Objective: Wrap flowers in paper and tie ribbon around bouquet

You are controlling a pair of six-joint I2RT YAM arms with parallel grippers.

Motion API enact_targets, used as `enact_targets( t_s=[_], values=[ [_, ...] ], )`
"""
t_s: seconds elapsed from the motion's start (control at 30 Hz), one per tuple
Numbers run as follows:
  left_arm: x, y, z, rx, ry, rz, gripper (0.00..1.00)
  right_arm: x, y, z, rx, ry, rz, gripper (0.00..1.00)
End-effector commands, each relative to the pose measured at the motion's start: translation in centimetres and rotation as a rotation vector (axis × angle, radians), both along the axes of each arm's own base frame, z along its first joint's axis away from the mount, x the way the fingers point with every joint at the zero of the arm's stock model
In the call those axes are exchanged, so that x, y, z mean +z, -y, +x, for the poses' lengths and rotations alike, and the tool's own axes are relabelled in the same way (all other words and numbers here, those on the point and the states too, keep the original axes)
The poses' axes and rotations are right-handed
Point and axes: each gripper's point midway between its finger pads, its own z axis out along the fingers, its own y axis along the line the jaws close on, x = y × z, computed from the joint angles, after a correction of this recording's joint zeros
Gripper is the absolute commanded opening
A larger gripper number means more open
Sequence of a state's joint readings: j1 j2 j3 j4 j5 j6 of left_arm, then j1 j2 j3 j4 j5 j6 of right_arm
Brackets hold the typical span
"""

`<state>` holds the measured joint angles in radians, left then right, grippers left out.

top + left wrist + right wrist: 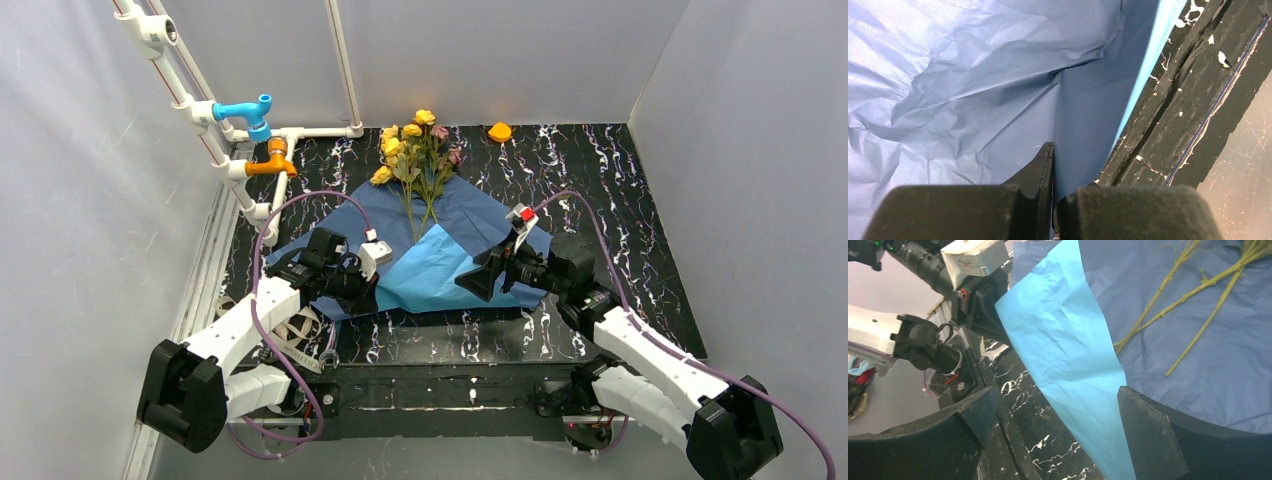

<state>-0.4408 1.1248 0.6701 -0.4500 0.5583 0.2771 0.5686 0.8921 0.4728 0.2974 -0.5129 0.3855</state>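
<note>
1. The flowers (415, 150) lie on the far half of the paper (480, 215). Their heads reach past its far corner and the stem ends sit near its middle.
2. The left claw (1053, 150) is clamped tight on the paper's near-left edge. It holds that part turned over, so the lighter underside shows across the paper's near half.
3. The right claw (1058, 407) stands at its widest and grips nothing. The pale flap shows between its fingers at the paper's near-right side.
4. To fold well, the right claw should probably close on the flap's edge alone, taking one layer and not the sheet beneath.
5. Both claws should carry the flap low and level toward the paper's middle, over the stem ends.
6. An uneven pull could tear the thin sheet or drag it from under the stems.
</note>
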Motion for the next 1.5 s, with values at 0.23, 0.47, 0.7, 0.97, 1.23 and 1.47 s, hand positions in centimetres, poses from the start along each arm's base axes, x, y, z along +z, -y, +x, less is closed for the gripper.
enact_targets(
  t_s=[0.23, 0.47, 0.7, 0.97, 1.23, 1.47],
  values=[
    [1.2, 0.5, 0.3, -0.017, 0.009, -0.035, 0.00, 0.4, 1.7, 2.7, -0.157, 0.073, -0.066, 0.98],
    [1.2, 0.5, 0.4, -0.014, 0.010, -0.033, 0.00, 0.0, -0.5, 1.0, 0.009, 0.027, -0.025, 0.85],
    [1.0, 0.2, 0.8, 0.014, 0.011, -0.014, 0.00, -0.5, -1.4, 0.5, 0.070, -0.015, 0.005, 0.17],
    [2.9, -0.2, 1.7, 0.052, 0.115, -0.019, 0.47, -2.6, -2.0, 3.5, 0.008, -0.060, -0.089, 0.01],
    [8.0, 0.0, 0.4, 0.054, 0.265, -0.151, 0.98, -3.6, -3.4, 7.2, -0.014, -0.072, -0.169, 0.01],
    [9.9, 3.4, 1.5, 0.281, -0.062, -0.323, 0.97, -5.3, -5.0, 8.7, 0.052, -0.094, -0.236, 0.01]
  ],
)
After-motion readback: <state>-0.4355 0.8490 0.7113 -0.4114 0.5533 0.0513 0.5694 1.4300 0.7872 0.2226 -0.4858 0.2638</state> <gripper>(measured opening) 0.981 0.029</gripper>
